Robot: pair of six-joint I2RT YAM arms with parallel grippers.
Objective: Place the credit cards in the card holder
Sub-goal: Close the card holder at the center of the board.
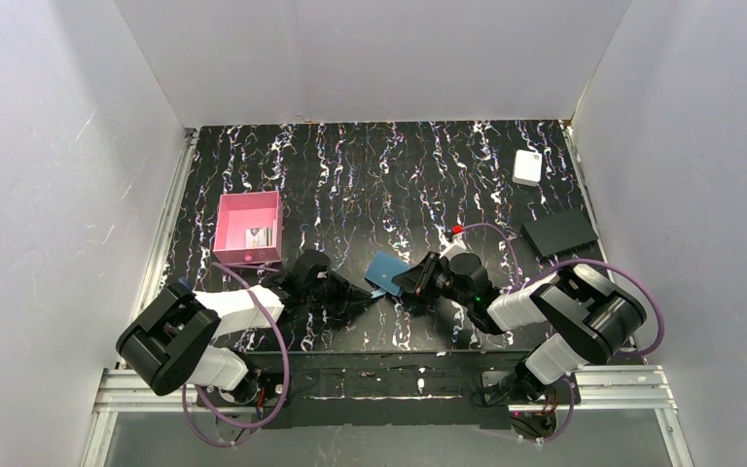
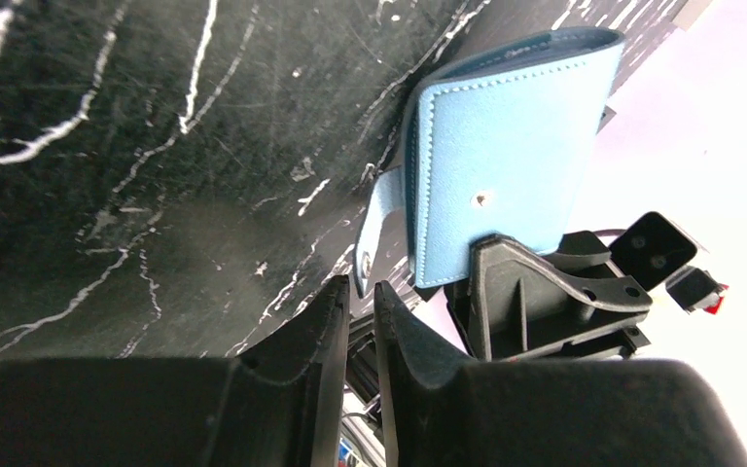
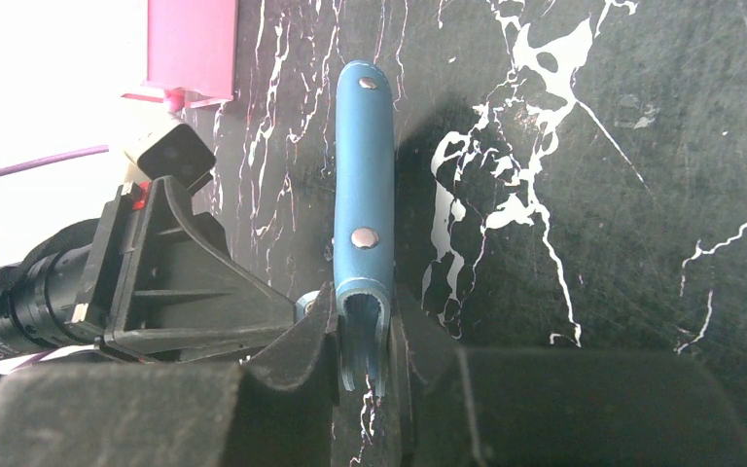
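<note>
Well to the left of the wallet, the pink tray [image 1: 246, 255] sits on the desk [image 1: 370, 185] with a pale card [image 1: 258, 236] lying in it. My left arm [image 1: 238, 306] lies low, reaching across toward the wallet. The left end effector [image 2: 360, 292] has its fingers drawn almost together, with only a thin slit between them. Its tips sit right at the end of the wallet's loose snap tab [image 2: 374, 229], and I cannot tell whether they pinch it.

The wallet [image 2: 506, 156] is folded shut and is held roughly flat near the front middle of the desk. Its long axis runs straight out from the right fingers toward the tray, and its broad face is turned to my left wrist camera. The right end effector [image 3: 365, 321] is clamped on the wallet's near end, one finger on each face. My right arm [image 1: 545, 306] is bent low to the right of it. To the right of the wallet lies a flat black slab [image 1: 559, 233], with a white box [image 1: 527, 166] beyond it.
</note>
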